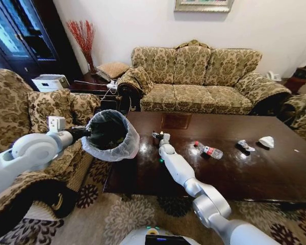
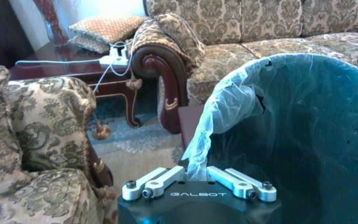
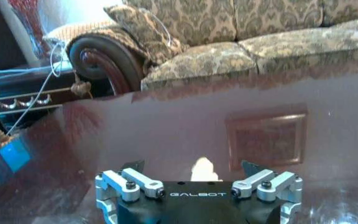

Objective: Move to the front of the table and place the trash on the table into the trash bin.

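- The left hand (image 2: 197, 179) is clamped on the liner-covered rim of the trash bin (image 1: 112, 135), holding it off the floor at the worktop's (image 1: 275, 173) 9 o'clock edge, mouth tilted toward the robot.
- The right hand (image 1: 159, 137) sits low over the worktop with its fingers apart, straddling a pale paper wad (image 3: 203, 169).
- Risk: the bin hangs from one pinch on thin plastic and rim; if the liner slides, the bin could sag or drop.
- Risk: the wad looks light and the wood glossy, so closing fingers may nudge it away instead of catching it.
- Risk: carrying the wad toward 9 o'clock could clip the raised rim, since the bin sits close beside the right arm.
- More trash lies toward 3 o'clock: the clear bottle (image 1: 209, 151) with a red cap, a crumpled scrap (image 1: 245, 146), and a white wad (image 1: 266, 142) farthest out.
- The head view gives the whole layout of bin, arms and scattered trash.
- The right wrist view shows the wad between the spread fingers, which the head view leaves unclear.
- The left wrist view shows the grip on the liner and the bin's dark inside.
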Controlling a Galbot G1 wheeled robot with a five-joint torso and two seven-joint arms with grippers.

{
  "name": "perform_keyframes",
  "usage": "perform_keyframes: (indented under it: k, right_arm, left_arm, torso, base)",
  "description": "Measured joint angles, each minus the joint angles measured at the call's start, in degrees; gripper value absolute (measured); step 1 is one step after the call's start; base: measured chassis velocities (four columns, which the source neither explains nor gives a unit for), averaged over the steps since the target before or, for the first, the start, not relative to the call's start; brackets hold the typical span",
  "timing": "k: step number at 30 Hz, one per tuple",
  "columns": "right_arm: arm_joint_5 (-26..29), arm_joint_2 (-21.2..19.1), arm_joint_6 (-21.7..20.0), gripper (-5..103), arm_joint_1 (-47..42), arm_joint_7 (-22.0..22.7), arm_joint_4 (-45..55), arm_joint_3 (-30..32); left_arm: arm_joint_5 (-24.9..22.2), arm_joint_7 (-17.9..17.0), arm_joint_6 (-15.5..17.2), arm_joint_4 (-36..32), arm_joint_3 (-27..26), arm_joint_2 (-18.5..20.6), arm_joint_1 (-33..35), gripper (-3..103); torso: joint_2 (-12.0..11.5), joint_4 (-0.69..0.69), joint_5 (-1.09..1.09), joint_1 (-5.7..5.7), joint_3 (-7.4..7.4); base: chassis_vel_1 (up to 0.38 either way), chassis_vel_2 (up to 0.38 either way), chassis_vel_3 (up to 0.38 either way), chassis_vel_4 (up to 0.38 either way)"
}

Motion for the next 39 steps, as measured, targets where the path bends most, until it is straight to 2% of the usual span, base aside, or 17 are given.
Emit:
perform_keyframes:
  k: [3, 4, 5, 7, 9, 11, 13, 17, 21, 23, 26, 29, 30, 34, 36, 38, 39]
  right_arm:
    - [0.04, 0.0, -0.16, 100, -0.26, -0.6, -0.04, -0.11]
    - [0.04, 0.01, -0.29, 93, -0.67, -0.8, 0.06, -0.24]
    - [0.04, 0.01, -0.29, 93, -0.67, -0.8, 0.06, -0.24]
    - [0.06, 0.04, -0.6, 85, -1.18, -0.82, 0.45, -0.32]
    - [0.03, 0.04, -0.65, 85, -1.28, -0.81, 0.53, -0.36]
    - [-0.19, 0.03, -0.95, 73, -1.38, -0.7, 0.57, -0.48]
    - [-0.24, 0.03, -0.98, 73, -1.39, -0.68, 0.57, -0.49]
    - [-0.49, -0.29, -1.15, 57, -1.57, -0.25, 1.12, -0.51]
    - [-0.51, -0.57, -1.26, 49, -1.76, 0.01, 1.47, -0.51]
    - [-0.67, -0.84, -1.36, 41, -2.11, 0.27, 1.95, -0.48]
    - [-0.83, -1.01, -1.4, 37, -2.47, 0.42, 2.39, -0.43]
    - [-1.01, -1.25, -1.46, 26, -2.87, 0.61, 2.91, -0.37]
    - [-1.03, -1.3, -1.47, 26, -2.92, 0.65, 3.0, -0.36]
    - [-1.12, -1.74, -1.6, 14, -3.47, 0.94, 4.18, -0.27]
    - [-2.77, -2.51, -1.45, 6, -4.54, 1.1, 6.47, 0.1]
    - [-3.47, -2.81, -1.31, 6, -4.97, 1.11, 7.47, 0.25]
    - [-4.67, -3.52, -1.17, 1, -6.2, 1.13, 10.58, 0.55]
  left_arm:
    - [0.02, 0.02, -0.02, -0.01, 0.02, -0.01, 0.02, 0]
    - [0.04, 0.03, -0.03, -0.02, 0.03, -0.04, 0.03, 0]
    - [0.04, 0.03, -0.03, -0.02, 0.03, -0.04, 0.03, 0]
    - [0.05, 0.03, -0.03, -0.12, 0.04, -0.07, 0.03, 0]
    - [0.05, 0.03, -0.03, -0.15, 0.04, -0.07, 0.02, 0]
    - [0.06, 0.0, -0.03, -0.25, 0.04, -0.13, 0.01, 0]
    - [0.05, -0.01, -0.03, -0.3, 0.04, -0.15, 0.01, 0]
    - [0.05, -0.11, 0.11, -0.72, 0.0, -0.57, 0.01, 0]
    - [0.06, -0.16, 0.15, -0.8, -0.08, -0.63, 0.01, 0]
    - [0.05, -0.23, 0.16, -0.85, -0.19, -0.64, -0.01, 0]
    - [0.06, -0.24, 0.17, -0.97, -0.31, -0.63, -0.04, 0]
    - [0.05, -0.27, 0.19, -1.18, -0.37, -0.73, -0.06, 0]
    - [0.05, -0.27, 0.19, -1.21, -0.37, -0.76, -0.06, 0]
    - [0.04, -0.37, 0.28, -1.42, -0.42, -0.98, -0.06, 0]
    - [0.01, -0.42, 0.47, -1.48, -0.48, -1.05, -0.06, 0]
    - [-0.01, -0.43, 0.53, -1.47, -0.51, -1.05, -0.06, 0]
    - [-0.13, -0.44, 0.6, -1.48, -0.54, -1.02, -0.06, 0]
  torso:
    - [0.0, 0.0, 0.0, -0.01, 0.0]
    - [0.0, 0.02, 0.0, -0.03, -0.01]
    - [0.0, 0.02, 0.0, -0.03, -0.01]
    - [0.01, 0.03, 0.0, -0.08, -0.03]
    - [0.01, 0.04, -0.01, -0.08, -0.03]
    - [0.01, 0.04, -0.01, -0.08, -0.04]
    - [0.01, 0.04, -0.01, -0.08, -0.03]
    - [0.01, 0.03, 0.0, -0.04, -0.02]
    - [0.01, 0.03, 0.0, -0.04, -0.02]
    - [0.01, 0.03, -0.01, -0.04, -0.02]
    - [0.01, 0.03, 0.0, -0.04, -0.02]
    - [0.01, 0.03, 0.0, -0.04, -0.02]
    - [0.01, 0.03, 0.0, -0.04, -0.02]
    - [0.0, 0.04, 0.0, -0.04, -0.01]
    - [0.0, 0.04, 0.0, -0.04, -0.01]
    - [0.0, 0.03, 0.0, -0.04, -0.01]
    - [0.0, 0.03, 0.0, -0.03, -0.01]
  base:
    - [0.0, 0.0, 0.0, 0.0]
    - [0.0, 0.0, 0.0, 0.0]
    - [0.0, 0.0, 0.0, 0.0]
    - [0.0, 0.0, 0.0, 0.0]
    - [0.0, 0.0, 0.0, 0.0]
    - [0.0, 0.0, 0.0, 0.0]
    - [0.0, 0.0, 0.0, 0.0]
    - [0.0, 0.0, 0.0, 0.0]
    - [0.0, 0.0, 0.0, 0.0]
    - [0.0, 0.0, 0.0, 0.0]
    - [0.0, 0.0, 0.0, 0.0]
    - [0.0, 0.0, 0.0, 0.0]
    - [0.0, 0.0, 0.0, 0.0]
    - [0.0, 0.0, 0.0, 0.0]
    - [0.0, 0.0, 0.0, 0.0]
    - [0.0, 0.0, 0.0, 0.0]
    - [0.0, 0.0, 0.0, 0.0]
